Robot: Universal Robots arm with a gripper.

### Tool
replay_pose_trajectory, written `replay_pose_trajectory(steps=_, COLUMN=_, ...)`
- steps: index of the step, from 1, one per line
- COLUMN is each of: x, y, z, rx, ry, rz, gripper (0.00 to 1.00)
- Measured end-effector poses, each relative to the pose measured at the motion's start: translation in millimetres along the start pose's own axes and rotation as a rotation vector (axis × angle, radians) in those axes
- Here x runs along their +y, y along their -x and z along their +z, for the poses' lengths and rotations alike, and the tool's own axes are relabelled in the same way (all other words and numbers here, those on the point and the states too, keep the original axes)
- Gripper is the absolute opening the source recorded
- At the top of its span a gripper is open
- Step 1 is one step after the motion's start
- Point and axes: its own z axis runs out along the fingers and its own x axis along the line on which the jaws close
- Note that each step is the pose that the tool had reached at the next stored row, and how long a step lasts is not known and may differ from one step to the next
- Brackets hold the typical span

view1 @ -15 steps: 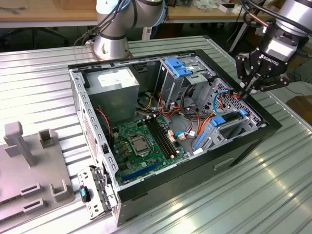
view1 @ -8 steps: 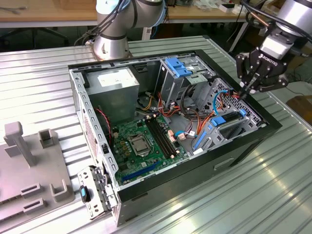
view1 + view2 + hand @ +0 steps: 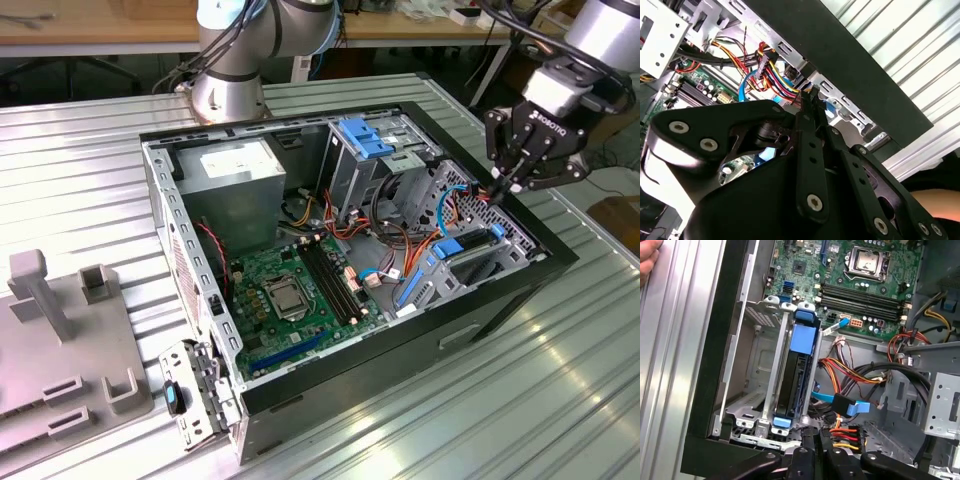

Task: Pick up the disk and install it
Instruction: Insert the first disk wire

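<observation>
The disk (image 3: pixel 803 337), a dark body between bright blue rails, stands on edge inside the metal drive cage at the front corner of the open computer case (image 3: pixel 200 330). In the exterior view the disk (image 3: pixel 465 252) sits low in that cage on the view's right. My gripper (image 3: pixel 497 188) hovers just above the case edge beside the cage, its black fingers (image 3: pixel 812 100) nearly closed with a cable pinched between them. In the first wrist view the gripper (image 3: pixel 815 437) is close to the red, yellow and orange cables beside the disk's end.
The green motherboard (image 3: pixel 290 290) fills the case floor, with the power supply (image 3: pixel 235 170) at the back. A light blue ribbed bracket (image 3: pixel 365 135) tops the rear cage. Grey fixtures (image 3: pixel 70 330) stand at the exterior view's left. A person's hand (image 3: pixel 647 260) rests on the ribbed table.
</observation>
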Motion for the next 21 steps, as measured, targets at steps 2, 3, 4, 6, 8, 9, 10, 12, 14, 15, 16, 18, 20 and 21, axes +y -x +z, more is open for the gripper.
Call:
replay_pose_trajectory(steps=2, x=3.5, y=-0.2, z=0.1, rx=-0.0053, ry=-0.0011, rz=0.000, gripper=0.16)
replay_pose_trajectory(steps=3, x=5.9, y=-0.2, z=0.1, rx=-0.0076, ry=-0.0016, rz=0.000, gripper=0.16)
replay_pose_trajectory(steps=4, x=9.2, y=0.1, z=0.1, rx=-0.0104, ry=-0.0022, rz=0.000, gripper=0.16)
replay_pose_trajectory(steps=6, x=15.6, y=1.3, z=0.4, rx=-0.0138, ry=-0.0034, rz=0.000, gripper=0.16)
replay_pose_trajectory(steps=8, x=16.2, y=1.4, z=1.2, rx=-0.0143, ry=-0.0033, rz=0.030, gripper=0.16)
replay_pose_trajectory(steps=9, x=16.2, y=1.4, z=1.5, rx=-0.0145, ry=-0.0033, rz=0.045, gripper=0.16)
replay_pose_trajectory(steps=10, x=16.2, y=1.4, z=2.1, rx=-0.0148, ry=-0.0031, rz=0.073, gripper=0.16)
replay_pose_trajectory(steps=12, x=16.3, y=1.0, z=3.4, rx=-0.0175, ry=-0.0031, rz=0.115, gripper=0.16)
replay_pose_trajectory(steps=14, x=16.5, y=-0.5, z=4.1, rx=-0.0253, ry=-0.0042, rz=0.119, gripper=0.16)
replay_pose_trajectory(steps=15, x=16.9, y=-2.5, z=5.0, rx=-0.0358, ry=-0.0057, rz=0.120, gripper=0.16)
replay_pose_trajectory(steps=16, x=17.4, y=-4.7, z=5.7, rx=-0.0500, ry=-0.0078, rz=0.121, gripper=0.16)
replay_pose_trajectory(steps=18, x=18.7, y=-11.3, z=7.2, rx=-0.0828, ry=-0.0125, rz=0.122, gripper=0.16)
replay_pose_trajectory(steps=20, x=19.7, y=-16.0, z=7.7, rx=-0.0845, ry=-0.0128, rz=0.122, gripper=0.16)
replay_pose_trajectory(steps=21, x=20.2, y=-18.2, z=7.9, rx=-0.0845, ry=-0.0128, rz=0.122, gripper=0.16)
